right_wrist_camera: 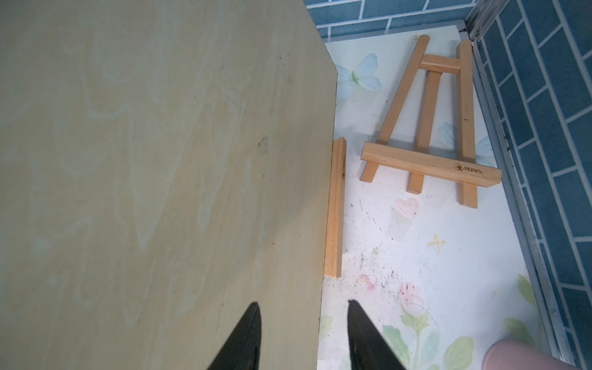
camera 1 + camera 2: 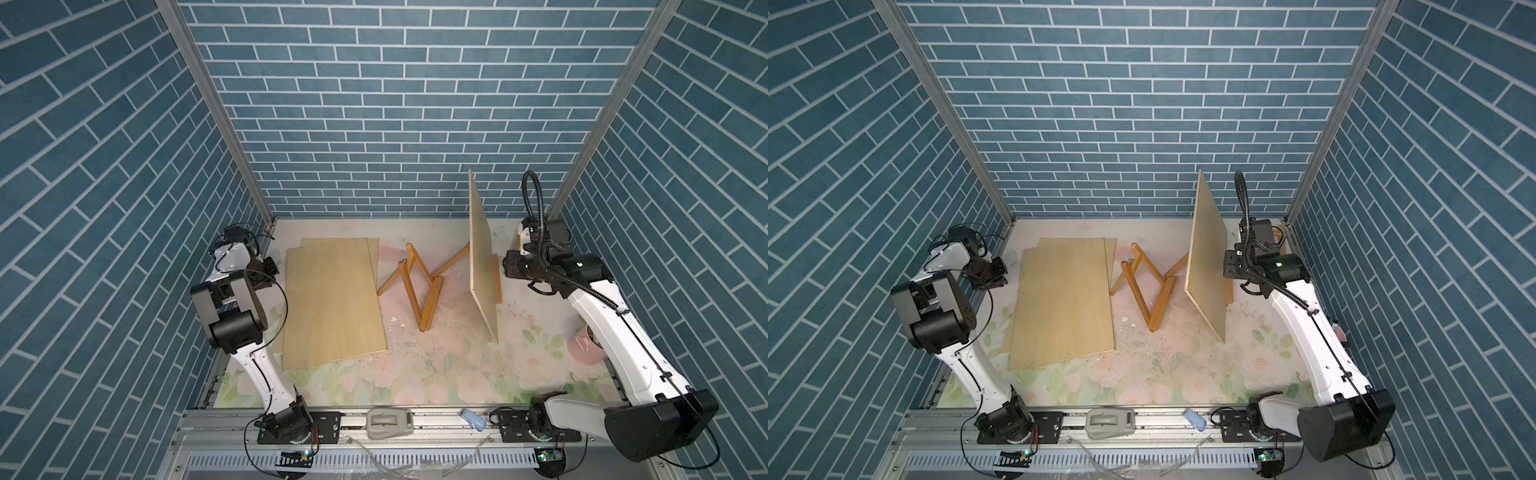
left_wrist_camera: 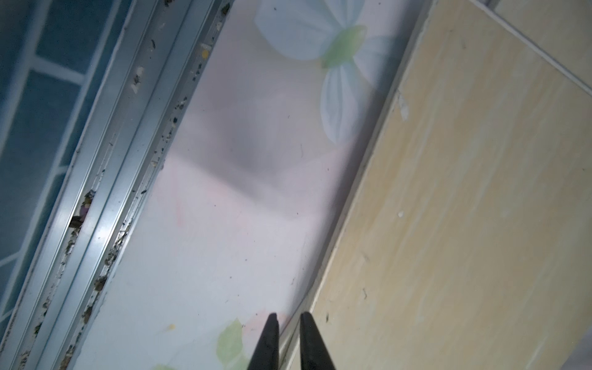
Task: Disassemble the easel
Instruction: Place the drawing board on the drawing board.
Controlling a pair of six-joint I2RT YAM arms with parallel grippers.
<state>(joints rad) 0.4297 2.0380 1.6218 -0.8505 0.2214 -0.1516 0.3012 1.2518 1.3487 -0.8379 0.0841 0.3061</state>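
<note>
A plywood board (image 2: 482, 262) stands on edge at the right, leaning on a wooden easel whose ledge (image 2: 497, 278) shows behind it. In the right wrist view the board (image 1: 160, 160) fills most of the frame, with the ledge strip (image 1: 334, 208) at its edge. My right gripper (image 1: 302, 302) is open beside the board's right face, its fingers either side of the board's edge in that view and gripping nothing. Another easel lies tipped over mid-table. My left gripper (image 3: 288, 315) is slightly open and empty, at the left edge of two flat boards (image 2: 332, 303).
A small easel (image 1: 429, 128) lies flat in the back right corner. A pink cup (image 2: 586, 345) stands under my right arm. A grey dispenser (image 2: 388, 422) and a blue item (image 2: 473, 417) rest on the front rail. Metal rails (image 3: 112, 192) edge the table.
</note>
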